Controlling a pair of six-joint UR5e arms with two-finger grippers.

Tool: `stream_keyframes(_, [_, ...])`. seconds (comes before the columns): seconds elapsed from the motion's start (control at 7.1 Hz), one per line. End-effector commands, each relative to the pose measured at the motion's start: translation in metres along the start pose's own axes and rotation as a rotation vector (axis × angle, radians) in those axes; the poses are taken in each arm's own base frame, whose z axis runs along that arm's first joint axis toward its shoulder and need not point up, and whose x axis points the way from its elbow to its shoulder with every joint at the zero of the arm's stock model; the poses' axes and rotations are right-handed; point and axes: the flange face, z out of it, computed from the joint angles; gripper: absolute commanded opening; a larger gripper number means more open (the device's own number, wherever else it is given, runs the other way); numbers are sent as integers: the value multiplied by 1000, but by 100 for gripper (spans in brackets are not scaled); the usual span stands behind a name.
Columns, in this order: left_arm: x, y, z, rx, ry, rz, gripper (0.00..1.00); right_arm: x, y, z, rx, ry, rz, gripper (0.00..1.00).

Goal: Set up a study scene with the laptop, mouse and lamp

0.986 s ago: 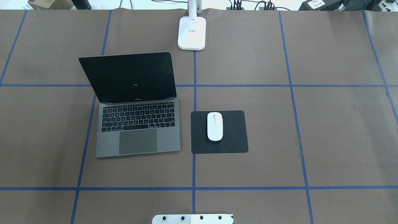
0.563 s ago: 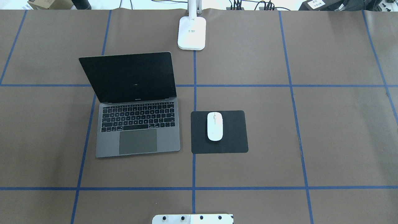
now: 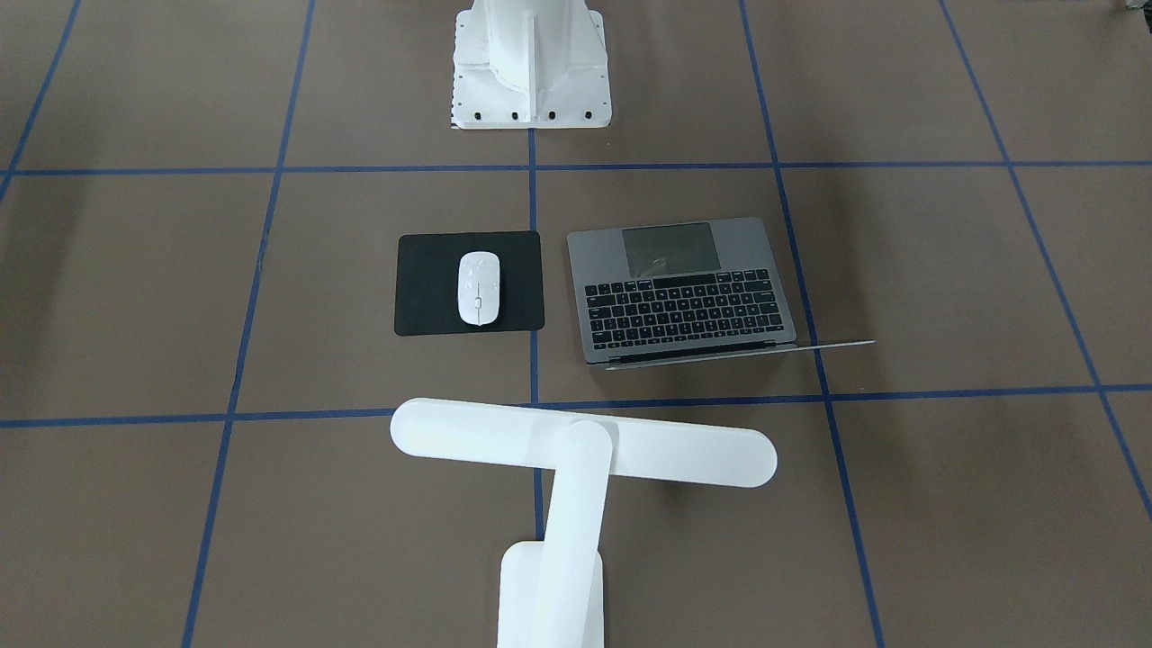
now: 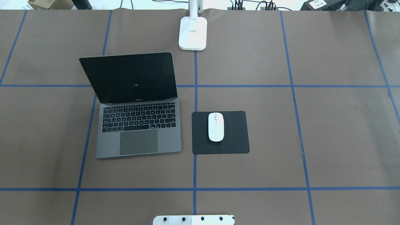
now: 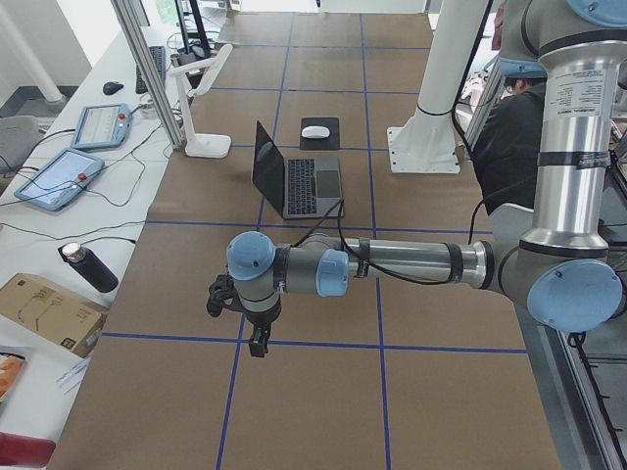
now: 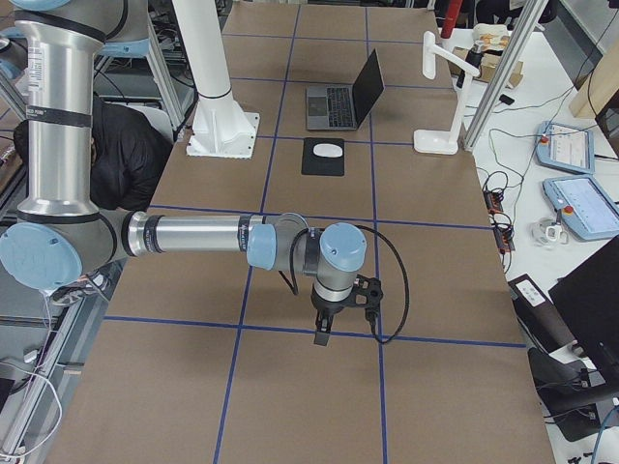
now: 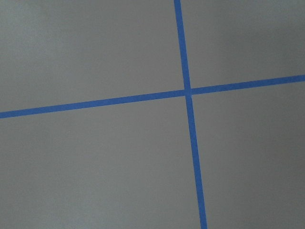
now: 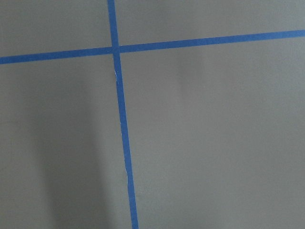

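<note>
Well, first the slim dark-grey metal laptop (image 4: 137, 142) with black keys and large trackpad. Sits open on the brown, blue-taped table (image 4: 337, 134), lid up, screen dark, on the robot's left of the centre line. Just beside it, on a plain black square mat (image 4: 234, 147), the small glossy white oval mouse (image 4: 216, 127). Beyond both, at the far edge on the centre tape line, the all-white desk lamp (image 3: 576, 450) with its pill-shaped bar head, standing upright.

Handling, by judgement: laptop probably stiff and heavy, smooth metal, thin lid fragile — best taken at the deck's side edges, never by the screen. Mouse light and slippery; pinch across the narrow sides. Lamp likely top-heavy; hold low on the arm or by the base.

Left gripper (image 5: 257, 343) and right gripper (image 6: 321, 333), hovering over bare table well apart from all three. Seen only from the side cameras, so cannot tell whether spread or pressed together. From the wrist cameras, nothing but tape crossings. Lamp head cut off overhead — mouse markings too small to read.
</note>
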Motion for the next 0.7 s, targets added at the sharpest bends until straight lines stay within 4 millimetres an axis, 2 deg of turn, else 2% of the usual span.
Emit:
stream_keyframes(0.0, [-1,0,1,-2,0,-2,99,0,0,0,-1,-1,1,99])
stream_keyframes(0.56, [-1,0,1,-3,0,-3,99,-2,-3,-3,5,-1,-10,99])
